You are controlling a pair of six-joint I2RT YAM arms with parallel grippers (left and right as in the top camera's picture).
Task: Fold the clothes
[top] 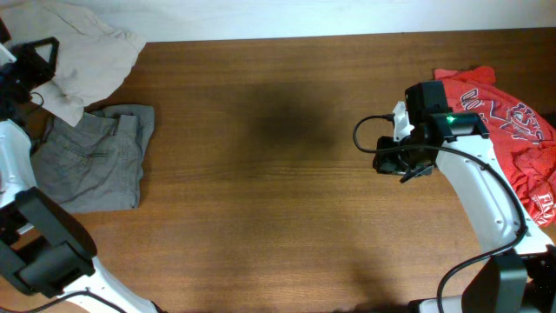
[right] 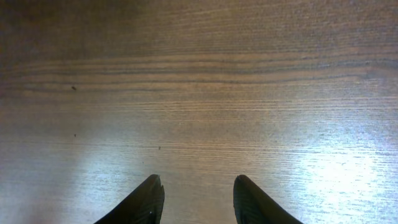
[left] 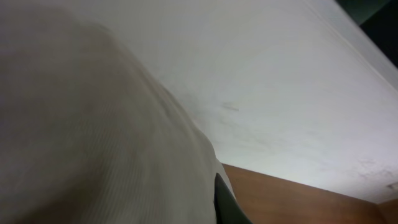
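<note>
Two pairs of shorts are top left overhead: your beige shorts bunched, cut off by the frame, overlapping grey shorts. Your left gripper sits at them, jaws hidden. Left wrist: blurred cloth fills the left of your view; you cannot tell its grip. Right wrist: right gripper spread above the table, holding nothing.
</note>
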